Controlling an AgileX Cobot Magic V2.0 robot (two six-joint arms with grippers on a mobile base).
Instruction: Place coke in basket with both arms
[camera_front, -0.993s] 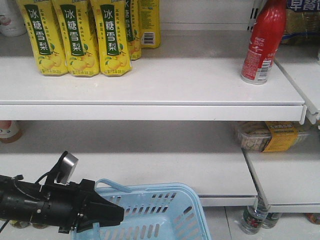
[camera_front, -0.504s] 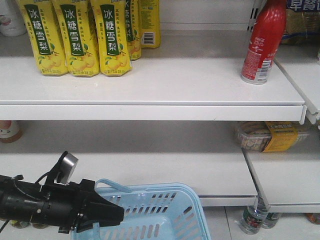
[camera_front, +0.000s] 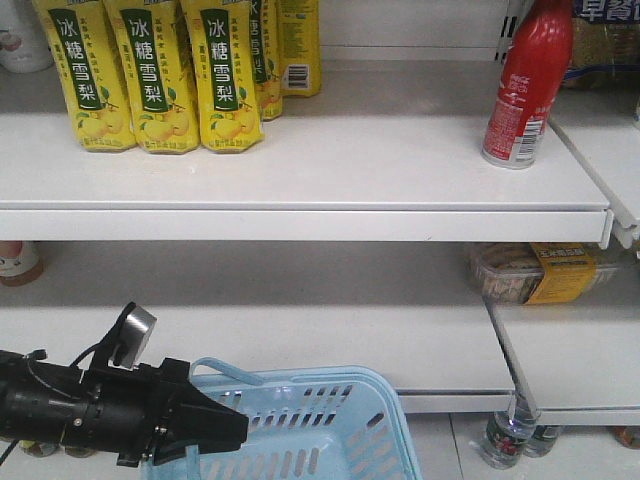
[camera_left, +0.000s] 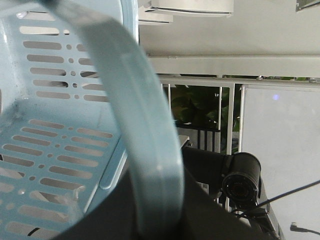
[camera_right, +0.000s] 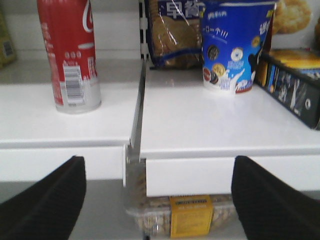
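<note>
Right pincer (camera_right: 157, 165): mine, fingers set wide apart and holding nothing. It sits low, about level with the front lip of the upper shelf (camera_right: 65, 125).
Coke (camera_right: 74, 55): upright on the upper shelf, up and to the left of my right pincer's gap and apart from both fingers. In the front view it stands at the right end of its board.
In the way: the shelf's white front lip lies between my right fingers and the can's base. A metal seam (camera_right: 136, 115) between two boards runs just right of the can.
Neighbours past the seam: a brown snack bag (camera_right: 172, 32), a blue snack cup (camera_right: 232, 47) and a dark box (camera_right: 292, 87). They are near the can, none touching it.
Left pincer (camera_front: 228, 428): closed on the handle (camera_left: 150, 125) of the basket, which passes between my fingers.
Basket (camera_front: 330, 425): light blue with slotted sides, low in front of the lower shelf (camera_front: 300, 340), well below and left of the coke.
Further off: yellow pear-drink bottles (camera_front: 160, 75) stand at the upper shelf's left end, well apart from the can. A clear food box (camera_front: 535, 272) with a yellow label lies on the lower shelf beneath the can.
</note>
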